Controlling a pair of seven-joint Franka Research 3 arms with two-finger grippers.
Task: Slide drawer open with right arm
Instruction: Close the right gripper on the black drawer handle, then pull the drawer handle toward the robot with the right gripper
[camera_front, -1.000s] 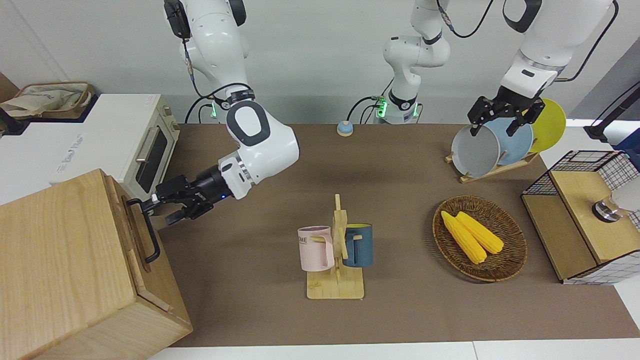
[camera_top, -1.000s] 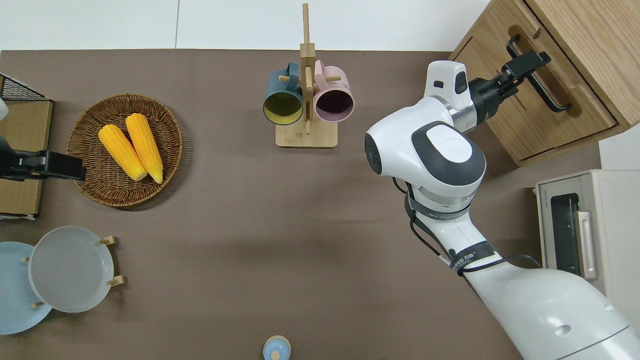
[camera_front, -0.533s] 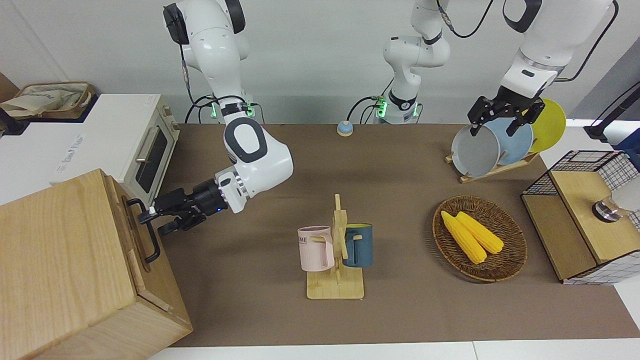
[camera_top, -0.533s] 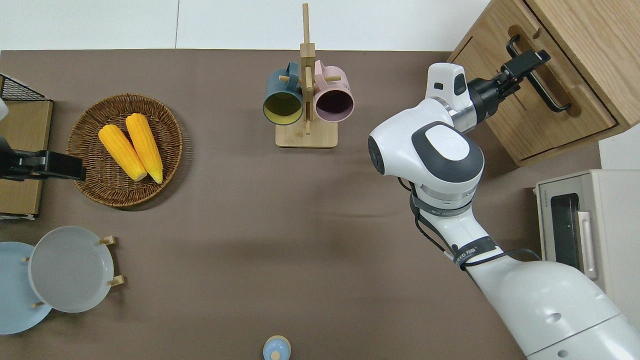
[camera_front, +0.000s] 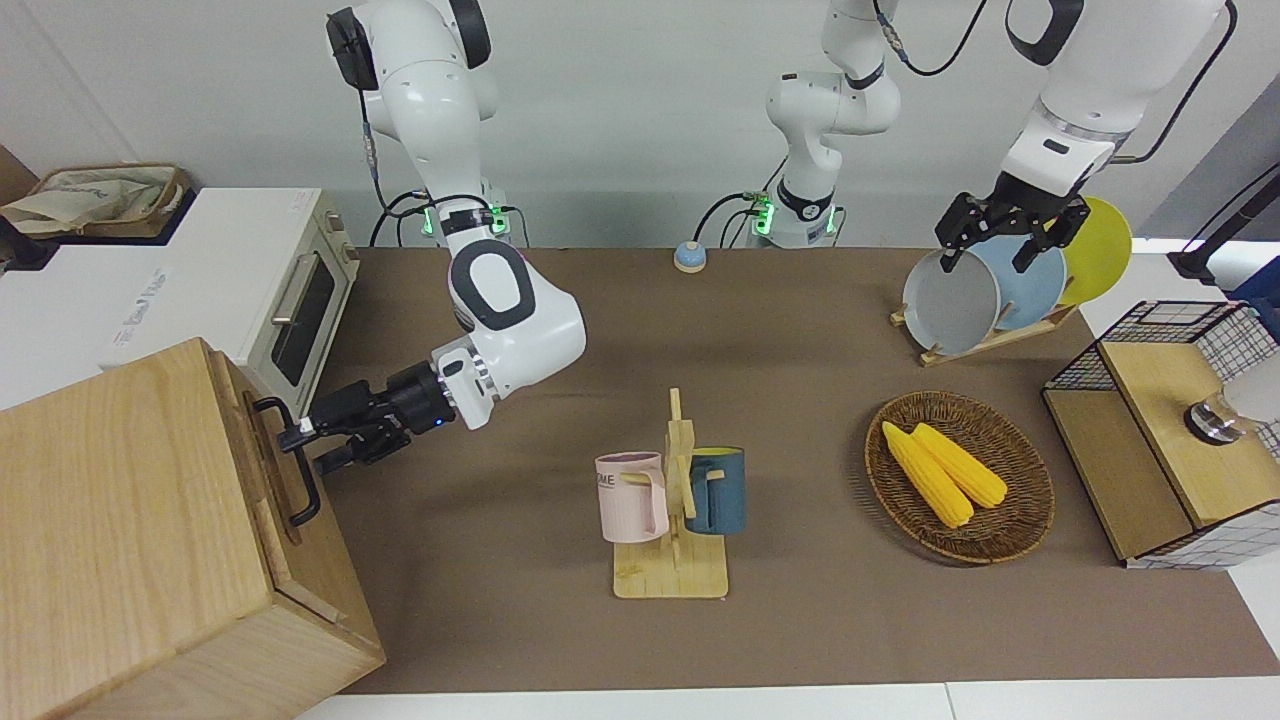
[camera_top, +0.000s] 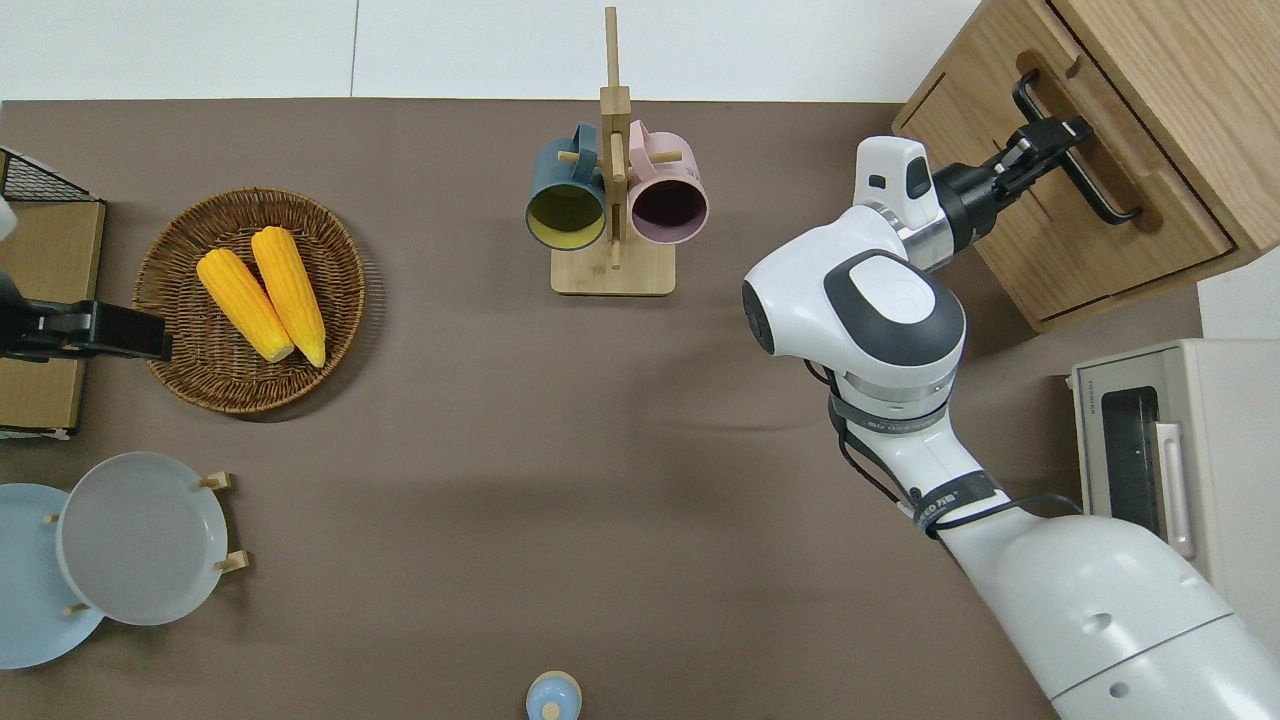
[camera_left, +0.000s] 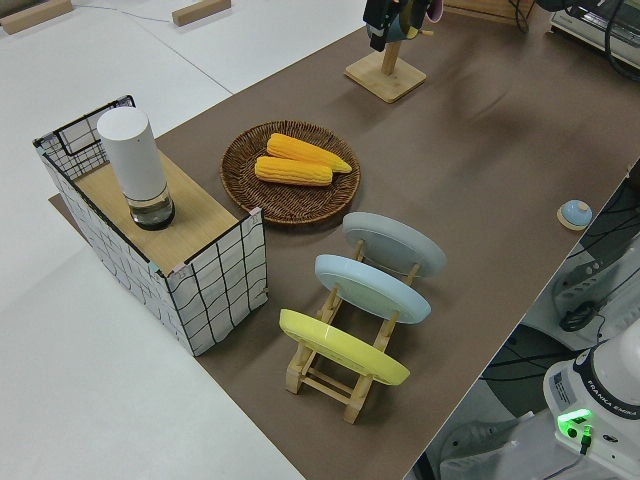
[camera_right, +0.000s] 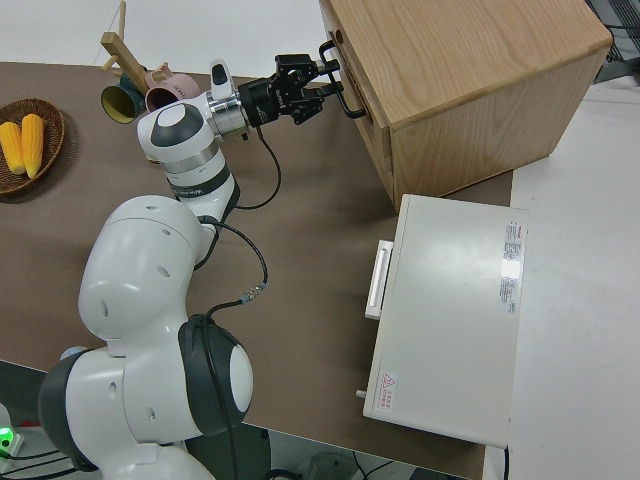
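Note:
The drawer (camera_front: 262, 470) (camera_top: 1120, 150) sits shut in the top of the pale wooden cabinet (camera_front: 130, 520) (camera_top: 1180, 60) (camera_right: 460, 70) at the right arm's end of the table. Its black bar handle (camera_front: 303, 490) (camera_top: 1098, 192) (camera_right: 346, 100) runs across the front. My right gripper (camera_front: 315, 445) (camera_top: 1052, 140) (camera_right: 322, 88) reaches level with the handle, in the bar's half nearer the robots. It is open, with one finger above the bar and one below. The left arm is parked.
A white toaster oven (camera_front: 290, 290) (camera_top: 1170, 450) stands beside the cabinet, nearer the robots. A mug rack (camera_front: 670, 500) (camera_top: 610, 200) stands mid-table. A basket of corn (camera_front: 960, 475), a plate rack (camera_front: 990, 290) and a wire-mesh box (camera_front: 1160, 440) are at the left arm's end.
My right gripper has sunk and moved in along the handle until its fingers straddle the bar. The drawer has not moved, and neither has the left arm.

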